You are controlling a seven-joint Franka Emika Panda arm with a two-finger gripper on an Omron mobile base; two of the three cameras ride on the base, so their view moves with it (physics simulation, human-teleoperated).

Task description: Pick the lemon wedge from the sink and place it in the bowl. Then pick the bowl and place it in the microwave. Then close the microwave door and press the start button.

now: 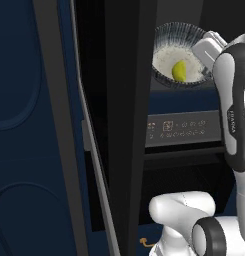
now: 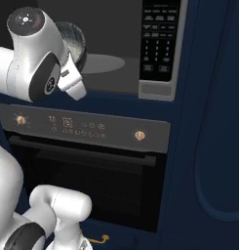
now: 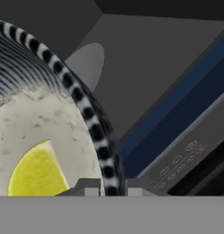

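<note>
The bowl (image 1: 166,56) hangs tilted in the open mouth of the microwave (image 2: 111,29), above the cavity floor, where the pale turntable plate lies. My gripper (image 3: 111,185) is shut on the bowl's striped rim (image 3: 93,128), one fingertip inside and one outside. The yellow lemon wedge (image 1: 179,71) lies on the pale inside of the bowl (image 3: 45,123), close to my fingers (image 3: 88,186). The lemon wedge (image 3: 35,171) also shows in the hand view. From the right, the bowl (image 2: 77,44) peeks out behind my arm. The microwave door (image 1: 119,100) stands open at the left, edge-on. The sink is out of view.
The microwave's button panel (image 2: 160,44) sits at the right of the cavity. Below it is an oven (image 2: 91,171) with a control strip (image 2: 82,126), brass knobs (image 2: 139,135) and a bar handle. Dark blue cabinet fronts (image 2: 213,122) flank both sides.
</note>
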